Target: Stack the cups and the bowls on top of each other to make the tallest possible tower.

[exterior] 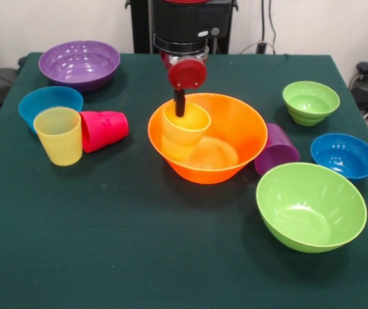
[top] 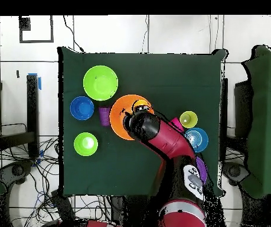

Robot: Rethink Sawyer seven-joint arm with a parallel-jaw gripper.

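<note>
The large orange bowl (exterior: 229,151) stands at the table's middle; it also shows in the overhead view (top: 117,116). My gripper (exterior: 180,111) hangs over its far left side, shut on the rim of the yellow-orange cup (exterior: 189,129). The cup is upright and held inside the bowl, above its bottom. In the overhead view my arm covers the gripper (top: 140,110) and part of the cup. The purple cup (exterior: 276,149) lies on its side against the orange bowl's right. The pale yellow cup (exterior: 58,135) stands upright at the left, with the red-pink cup (exterior: 103,130) on its side next to it.
The large purple bowl (exterior: 79,63) is at the far left, with a small blue bowl (exterior: 49,103) in front of it. On the right are a small lime green bowl (exterior: 310,102), a small blue bowl (exterior: 344,155) and the large lime green bowl (exterior: 310,206).
</note>
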